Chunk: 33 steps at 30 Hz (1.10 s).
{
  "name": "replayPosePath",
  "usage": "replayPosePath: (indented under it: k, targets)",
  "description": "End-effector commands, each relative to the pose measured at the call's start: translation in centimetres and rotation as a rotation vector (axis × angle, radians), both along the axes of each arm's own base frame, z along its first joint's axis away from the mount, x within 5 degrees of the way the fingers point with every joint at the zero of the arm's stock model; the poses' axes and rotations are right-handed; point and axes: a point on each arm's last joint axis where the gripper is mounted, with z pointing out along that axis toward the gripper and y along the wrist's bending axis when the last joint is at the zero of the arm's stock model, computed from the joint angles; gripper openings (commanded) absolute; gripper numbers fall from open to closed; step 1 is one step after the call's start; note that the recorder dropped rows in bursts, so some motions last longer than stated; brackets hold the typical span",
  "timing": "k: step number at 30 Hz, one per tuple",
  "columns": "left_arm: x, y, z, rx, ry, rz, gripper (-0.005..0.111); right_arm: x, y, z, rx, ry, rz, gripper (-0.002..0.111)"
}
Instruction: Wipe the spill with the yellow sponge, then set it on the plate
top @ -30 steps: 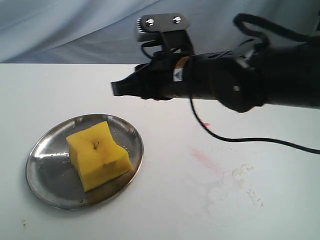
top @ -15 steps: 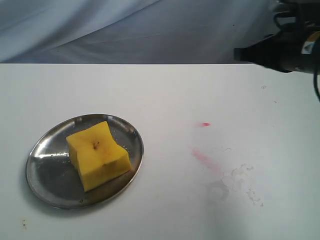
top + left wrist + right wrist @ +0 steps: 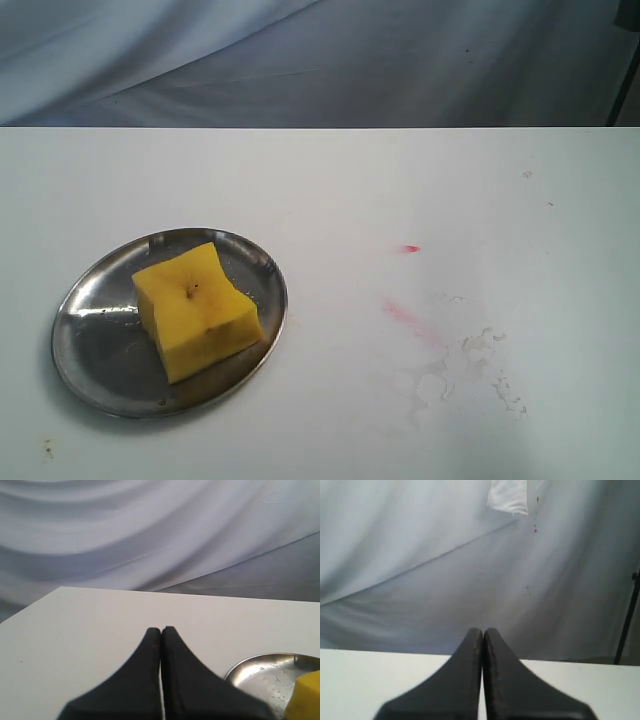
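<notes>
Fingers of the left gripper (image 3: 161, 630): two matte black tapered pads pressed flat together along their whole length, nothing between them. They hang above the smooth white table (image 3: 90, 625), clear of it.

Fingers of the right gripper (image 3: 483, 630): the same black wedge shape, likewise closed tip to tip and empty, seen against the creased grey-blue cloth backdrop (image 3: 420, 555).

Bright yellow sponge (image 3: 195, 310) of thick foam: roughly cubic, top face dimpled with pinched-in edges, a few small dark specks. It sits on the round, shallow, shiny silver metal plate (image 3: 90, 350), towards the plate's right half. The plate's surface is scuffed and speckled, and it stands on the left part of the table in the exterior view. The left wrist view catches the plate's rim (image 3: 260, 672) and a sponge corner (image 3: 306, 695).

Spill (image 3: 455, 365): a thin, irregular, pale wet film with beaded patches, well right of the plate. A pink streak (image 3: 410, 320) lies at its upper-left edge, and a small red dot (image 3: 407, 248) lies apart, beyond it.
</notes>
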Motion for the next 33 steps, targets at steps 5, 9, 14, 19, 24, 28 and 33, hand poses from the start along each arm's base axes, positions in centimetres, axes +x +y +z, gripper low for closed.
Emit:
replayPosePath:
  k: [5, 9, 14, 19, 24, 28, 33]
  targets:
    - [0.0, 0.0, -0.1, 0.0, -0.001, 0.003, 0.0, -10.7, -1.5, 0.7, 0.041, -0.346, -0.046, 0.0]
    - [0.0, 0.0, -0.1, 0.0, -0.001, 0.003, 0.0, -15.4, -1.4, 3.0, 0.058, -0.524, -0.047, 0.0]
    - [0.0, 0.0, -0.1, 0.0, -0.001, 0.003, 0.0, -19.4, -1.4, 4.0, 0.054, -0.629, -0.053, 0.0]
    - [0.0, 0.0, -0.1, 0.0, -0.001, 0.003, 0.0, -22.1, -1.4, 4.4, 0.028, -0.705, -0.058, 0.0]
    - [0.0, 0.0, -0.1, 0.0, -0.001, 0.003, 0.0, -24.5, -1.3, 4.6, 0.017, -0.793, -0.057, 0.0]
    - [0.0, 0.0, -0.1, 0.0, -0.001, 0.003, 0.0, -26.7, -1.3, 4.5, -0.003, -0.851, -0.067, 0.0]
    - [0.0, 0.0, -0.1, 0.0, -0.001, 0.003, 0.0, -28.3, -1.4, 3.5, -0.094, -0.814, -0.107, 0.0]
